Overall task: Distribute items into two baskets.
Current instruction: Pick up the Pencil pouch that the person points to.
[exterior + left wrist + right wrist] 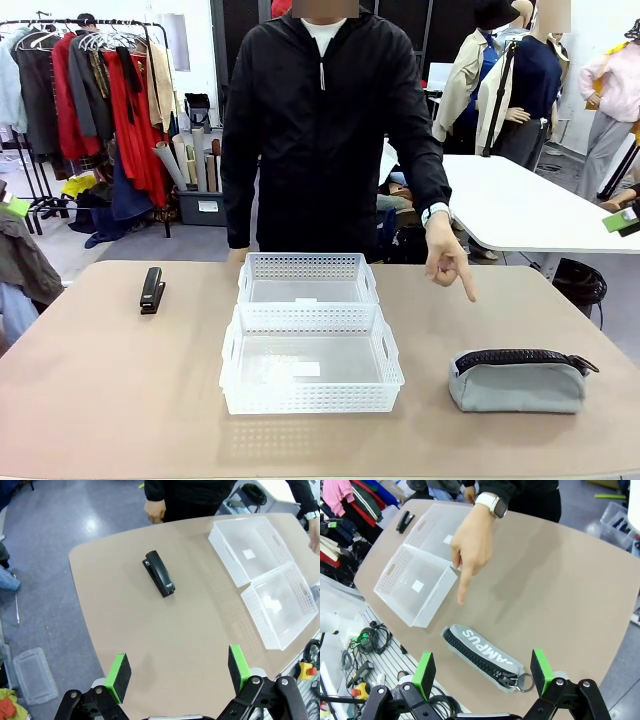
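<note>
Two white lattice baskets stand end to end mid-table: the near basket and the far basket, both with nothing in them. A black stapler lies at the table's left. A grey pouch with a black zipper lies at the right. The person's hand points a finger down toward the pouch. My left gripper hangs open high over the table, short of the stapler. My right gripper hangs open above the pouch.
The person stands at the far edge behind the baskets. Bare tabletop lies between the stapler and the baskets and around the pouch. Cables and an emergency-stop box sit beside the table's near edge.
</note>
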`<state>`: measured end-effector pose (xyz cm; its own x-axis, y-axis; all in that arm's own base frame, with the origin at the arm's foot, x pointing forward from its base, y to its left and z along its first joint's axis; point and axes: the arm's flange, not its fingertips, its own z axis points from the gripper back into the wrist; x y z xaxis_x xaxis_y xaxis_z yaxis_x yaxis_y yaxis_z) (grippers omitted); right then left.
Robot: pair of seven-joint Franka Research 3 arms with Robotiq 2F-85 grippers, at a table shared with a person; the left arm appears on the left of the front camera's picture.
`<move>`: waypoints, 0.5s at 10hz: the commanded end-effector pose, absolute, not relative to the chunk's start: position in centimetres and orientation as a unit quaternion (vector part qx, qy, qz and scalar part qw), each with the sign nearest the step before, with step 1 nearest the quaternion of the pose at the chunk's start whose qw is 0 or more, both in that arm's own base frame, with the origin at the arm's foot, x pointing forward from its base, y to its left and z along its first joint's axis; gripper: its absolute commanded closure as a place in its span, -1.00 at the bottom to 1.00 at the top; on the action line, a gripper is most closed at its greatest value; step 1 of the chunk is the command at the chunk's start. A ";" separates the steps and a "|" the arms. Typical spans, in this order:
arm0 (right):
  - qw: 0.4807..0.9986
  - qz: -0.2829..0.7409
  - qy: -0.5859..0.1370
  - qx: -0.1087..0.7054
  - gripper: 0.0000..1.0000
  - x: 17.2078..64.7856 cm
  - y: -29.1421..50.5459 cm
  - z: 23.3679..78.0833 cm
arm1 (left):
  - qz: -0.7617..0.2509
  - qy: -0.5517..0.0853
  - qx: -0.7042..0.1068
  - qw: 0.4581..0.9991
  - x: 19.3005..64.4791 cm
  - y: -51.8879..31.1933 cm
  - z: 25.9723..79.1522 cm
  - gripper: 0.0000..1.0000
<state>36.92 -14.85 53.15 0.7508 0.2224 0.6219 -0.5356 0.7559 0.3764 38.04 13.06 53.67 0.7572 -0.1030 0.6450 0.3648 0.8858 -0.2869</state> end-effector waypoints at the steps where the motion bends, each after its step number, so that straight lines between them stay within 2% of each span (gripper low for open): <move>1: 0.893 0.213 -0.284 0.277 -1.00 36.9 -14.8 53.1 | -0.125 -0.322 -0.203 0.916 38.0 13.1 53.4 -1.00; 5: 0.893 0.213 -0.284 0.277 -1.00 36.9 -14.8 53.1 | -0.125 -0.322 -0.203 0.916 38.0 13.1 53.4 -1.00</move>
